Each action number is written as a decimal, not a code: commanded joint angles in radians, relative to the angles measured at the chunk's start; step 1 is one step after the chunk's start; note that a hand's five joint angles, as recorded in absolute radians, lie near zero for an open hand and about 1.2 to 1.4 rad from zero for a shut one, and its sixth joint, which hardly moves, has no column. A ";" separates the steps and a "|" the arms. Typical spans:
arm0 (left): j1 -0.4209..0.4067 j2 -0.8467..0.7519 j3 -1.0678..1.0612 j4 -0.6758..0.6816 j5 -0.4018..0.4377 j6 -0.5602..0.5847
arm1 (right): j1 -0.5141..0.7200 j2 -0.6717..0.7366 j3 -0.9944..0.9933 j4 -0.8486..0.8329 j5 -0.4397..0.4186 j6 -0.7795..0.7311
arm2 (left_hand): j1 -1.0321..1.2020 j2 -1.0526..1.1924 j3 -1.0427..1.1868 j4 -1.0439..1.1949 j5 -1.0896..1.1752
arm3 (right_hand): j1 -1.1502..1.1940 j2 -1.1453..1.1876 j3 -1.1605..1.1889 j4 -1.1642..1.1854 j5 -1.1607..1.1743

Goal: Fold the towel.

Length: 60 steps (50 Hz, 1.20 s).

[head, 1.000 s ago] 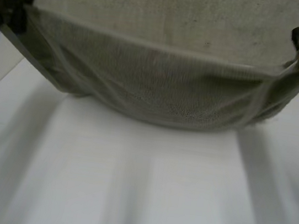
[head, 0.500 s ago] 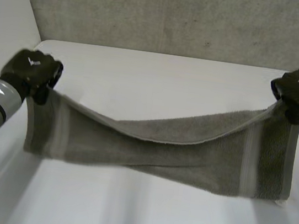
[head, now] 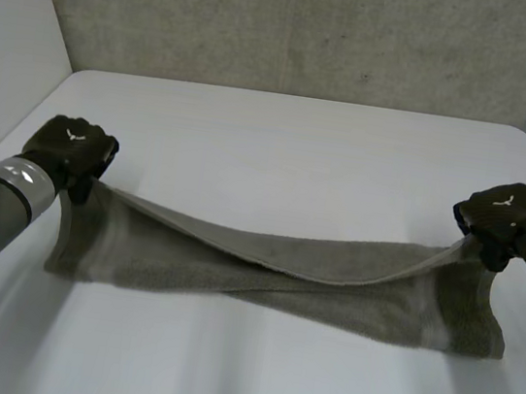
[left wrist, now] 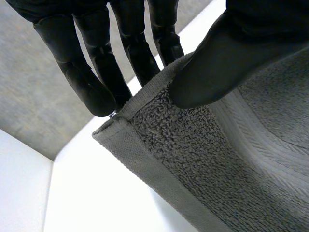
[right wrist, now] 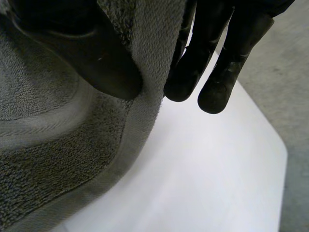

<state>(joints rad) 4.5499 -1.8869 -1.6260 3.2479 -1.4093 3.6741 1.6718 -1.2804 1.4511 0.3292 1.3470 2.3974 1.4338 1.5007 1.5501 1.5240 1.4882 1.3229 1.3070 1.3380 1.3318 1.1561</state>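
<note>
A grey-green towel [head: 281, 278] stretches across the white table [head: 290, 142] between my two hands, its lower part lying on the table and its upper edge sagging in the middle. My left hand [head: 68, 152] pinches the towel's left top corner [left wrist: 159, 96] between thumb [left wrist: 222, 63] and fingers [left wrist: 101, 72]. My right hand [head: 497, 218] pinches the right top corner [right wrist: 154, 43] the same way, thumb [right wrist: 91, 53] on one face, fingers [right wrist: 212, 63] on the other. Both hands hang a little above the table.
A grey concrete wall [head: 306, 27] stands behind the table's far edge. The table's rounded corners show at the back left and back right, with bare white surface in front of and behind the towel.
Both hands have come down with the towel. It hung high and close a second ago; now its lower part rests on the table.
</note>
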 commanded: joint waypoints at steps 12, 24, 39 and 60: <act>0.046 0.353 0.041 -0.163 0.012 -0.017 | -0.135 -0.316 -0.078 0.232 -0.206 -0.035 | -0.038 -0.104 -0.154 -0.128 -0.267 | 0.073 0.089 0.058 0.064 0.066; 0.049 0.356 0.028 -0.234 0.055 -0.014 | -0.173 -0.312 -0.052 0.312 -0.249 -0.069 | -0.038 -0.104 -0.154 -0.128 -0.267 | 0.073 0.089 0.058 0.064 0.066; 0.018 -0.090 0.205 -0.247 0.026 0.055 | -0.028 0.138 -0.193 0.320 -0.133 -0.253 | -0.038 -0.104 -0.154 -0.128 -0.267 | 0.073 0.089 0.058 0.064 0.066; -0.140 -0.154 0.909 0.083 -0.102 -0.187 | 0.171 0.238 -0.790 -0.453 0.101 0.018 | -0.038 -0.104 -0.154 -0.128 -0.267 | 0.073 0.089 0.058 0.064 0.066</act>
<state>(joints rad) 4.4145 -2.1527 -0.7934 3.0875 -1.5106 3.6308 1.8345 -0.9138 0.6097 0.2553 1.4499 2.3007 1.4339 1.5061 1.5510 1.5240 1.4882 1.3226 1.3070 1.3380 1.3318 1.1562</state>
